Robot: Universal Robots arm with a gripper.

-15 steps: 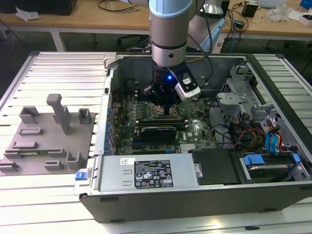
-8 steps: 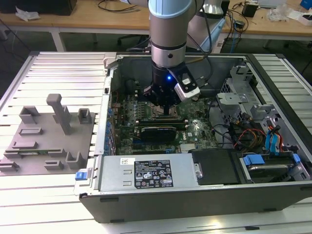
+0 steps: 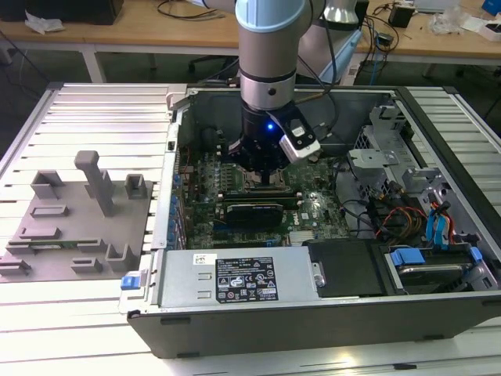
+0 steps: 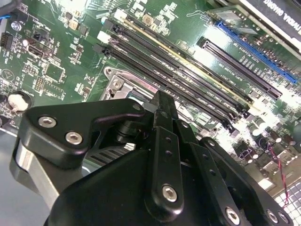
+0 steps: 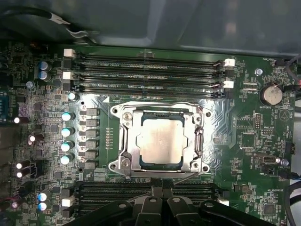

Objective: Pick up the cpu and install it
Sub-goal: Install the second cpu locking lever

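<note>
Chip: the cpu point(image 5: 161, 143), silvery square, lies flat inside the socket frame point(image 5: 123, 141) on the motherboard point(image 5: 244, 136), seated level within the metal surround in the first wrist view. Nothing touches its top face there.

Socket frame: silvery metal border with screws at the corners, set between two banks of memory slots point(image 5: 150, 70). A corner of it point(image 4: 117, 87) also shows past the claw in the second wrist view.

Claw: the gripper point(image 5: 162, 197) hangs just above the board beside the socket, its black fingers point(image 4: 162, 141) pressed close together with no gap between them and nothing held. It does not touch the chip.

Arm: the robot arm point(image 3: 266, 47) comes straight down from above into the open computer case point(image 3: 313, 313), wrist vertical, with a small blue light glowing on the wrist. A camera block point(image 3: 299, 142) juts from the wrist toward the exterior view's right.

Board surroundings: a row of small capacitors point(image 5: 67, 136) stands beside the socket; a round coin battery point(image 5: 271, 93) sits near the board's edge; a blue expansion slot point(image 4: 254, 52) runs beyond the memory slots.

Case contents: power supply box point(image 3: 235, 278) along the near wall, drive bay with blue tabs point(image 3: 423, 258) and a tangle of cables point(image 3: 391, 215) at the exterior view's right.

Bench: grey plastic fixture blocks point(image 3: 86, 211) stand on the slatted metal table point(image 3: 78, 329) at the exterior view's left, well apart from the case's board.
</note>
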